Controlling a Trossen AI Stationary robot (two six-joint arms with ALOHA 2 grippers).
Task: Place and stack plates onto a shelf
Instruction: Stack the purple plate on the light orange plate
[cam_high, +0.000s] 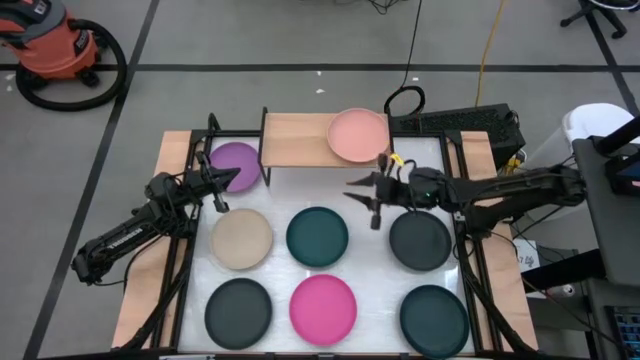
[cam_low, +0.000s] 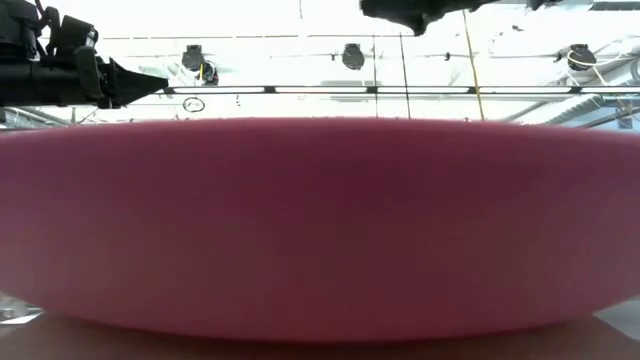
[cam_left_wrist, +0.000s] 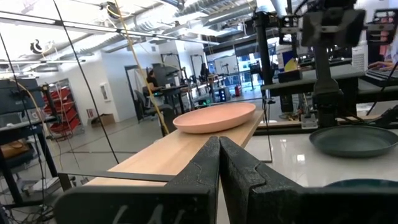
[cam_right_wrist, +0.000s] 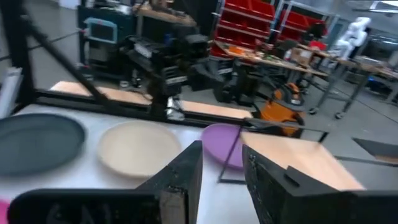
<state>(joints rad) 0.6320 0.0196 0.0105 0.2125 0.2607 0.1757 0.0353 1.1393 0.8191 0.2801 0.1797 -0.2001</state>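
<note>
The shelf stands at the table's far side, its wooden plank on thin black legs. The salmon plate rests on its right end. The purple plate lies on the table by the shelf's left end. My left gripper is shut and hovers just near of the purple plate, raised in the low view. My right gripper is open, in the air near of the shelf's right end, holding nothing.
Flat on the white table lie the beige plate, a teal plate, a charcoal plate, another charcoal plate, the hot pink plate and a second teal plate.
</note>
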